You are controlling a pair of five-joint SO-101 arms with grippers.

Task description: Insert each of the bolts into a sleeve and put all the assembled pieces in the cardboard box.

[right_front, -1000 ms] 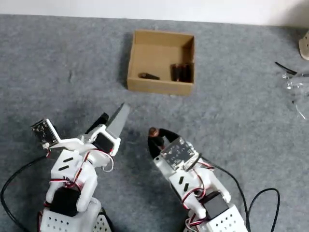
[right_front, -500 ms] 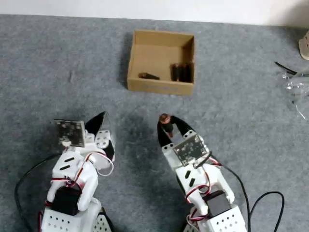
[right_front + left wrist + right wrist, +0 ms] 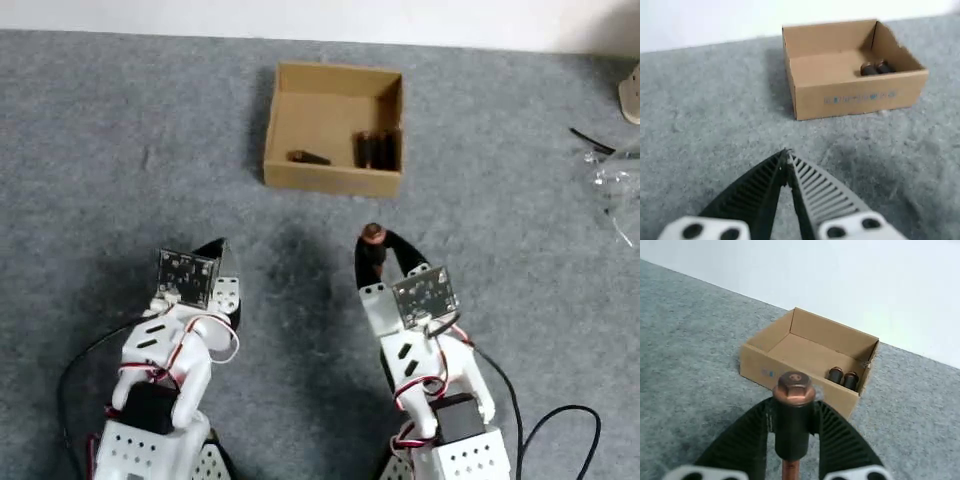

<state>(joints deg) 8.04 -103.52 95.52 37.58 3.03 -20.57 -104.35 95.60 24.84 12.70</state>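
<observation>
Just short of the cardboard box (image 3: pixel 330 178), which stands toward the counter's far edge, the right gripper (image 3: pixel 381 247) holds a copper-headed bolt (image 3: pixel 794 388) upright, its jaws pinched on the dark sleeve (image 3: pixel 791 432). The bolt looks stiff, smooth and probably light, and the sleeve's middle seems the surest hold. The left gripper (image 3: pixel 786 161) is closed and empty. Inside the box, two assembled pieces (image 3: pixel 375 150) lie together in a corner and a third piece (image 3: pixel 308 157) lies apart.

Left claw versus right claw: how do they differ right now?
The left claw is empty; the right claw grips a black sleeve with a copper bolt standing in it. The left claw's jaws meet; the right claw's are parted around the sleeve. Both face the cardboard box.
</observation>
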